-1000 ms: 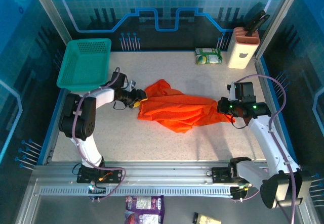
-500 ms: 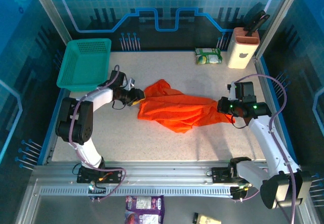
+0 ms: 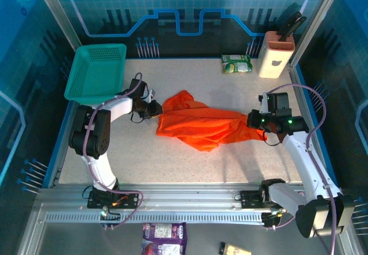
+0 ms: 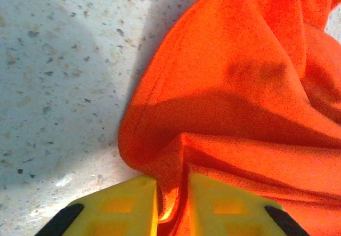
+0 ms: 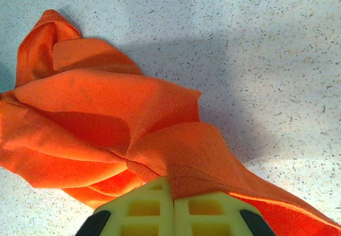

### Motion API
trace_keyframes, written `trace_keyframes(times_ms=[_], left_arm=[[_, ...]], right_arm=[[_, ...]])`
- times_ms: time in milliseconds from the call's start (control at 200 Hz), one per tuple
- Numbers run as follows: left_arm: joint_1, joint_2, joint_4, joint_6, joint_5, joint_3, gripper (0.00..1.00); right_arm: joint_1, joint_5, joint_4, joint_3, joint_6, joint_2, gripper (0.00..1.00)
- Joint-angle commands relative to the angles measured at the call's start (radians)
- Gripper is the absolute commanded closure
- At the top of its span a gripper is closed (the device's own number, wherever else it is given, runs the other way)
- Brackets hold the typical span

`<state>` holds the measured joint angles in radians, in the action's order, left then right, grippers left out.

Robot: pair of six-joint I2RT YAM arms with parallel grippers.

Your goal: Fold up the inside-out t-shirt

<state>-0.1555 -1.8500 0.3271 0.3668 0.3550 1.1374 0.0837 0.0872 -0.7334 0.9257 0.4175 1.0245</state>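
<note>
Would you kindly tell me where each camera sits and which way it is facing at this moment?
Top external: above and behind the arms, looking down at the table; both arms and the orange t-shirt between them show.
Left wrist: on the left arm, looking along the yellow left fingers, which are closing on the t-shirt's edge.
Right wrist: on the right arm, looking past the shut right fingers at bunched t-shirt.
Both wrist views share the t-shirt on speckled table.

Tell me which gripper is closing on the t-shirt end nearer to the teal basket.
The left gripper, closing on the t-shirt at its end toward the teal basket; the right gripper grips the opposite end.
</note>
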Motion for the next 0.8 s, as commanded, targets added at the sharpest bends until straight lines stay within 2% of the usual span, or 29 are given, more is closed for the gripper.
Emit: trace_keyframes(times_ms=[0, 125, 245, 440, 625, 795], left_arm=[[-0.004, -0.008, 0.021, -0.006, -0.036, 0.036, 0.88], [-0.004, 0.008, 0.018, -0.003, -0.012, 0.054, 1.00], [-0.005, 0.075, 0.031, 0.001, -0.011, 0.076, 1.00], [0.033, 0.280, 0.112, 0.023, -0.041, 0.179, 1.00], [0.113, 0.470, 0.142, 0.074, 0.000, 0.326, 1.00], [0.134, 0.531, 0.181, 0.069, 0.069, 0.455, 1.00]], right_arm=[[-0.008, -0.001, -0.017, 0.033, -0.003, -0.018, 1.00], [-0.007, -0.007, -0.009, 0.030, -0.003, -0.018, 1.00], [-0.008, -0.028, 0.012, 0.032, -0.009, -0.014, 1.00], [-0.017, -0.072, 0.048, 0.100, -0.029, 0.018, 1.00], [-0.024, -0.085, 0.084, 0.196, -0.050, 0.037, 1.00], [-0.041, -0.160, 0.069, 0.375, -0.125, 0.023, 1.00]])
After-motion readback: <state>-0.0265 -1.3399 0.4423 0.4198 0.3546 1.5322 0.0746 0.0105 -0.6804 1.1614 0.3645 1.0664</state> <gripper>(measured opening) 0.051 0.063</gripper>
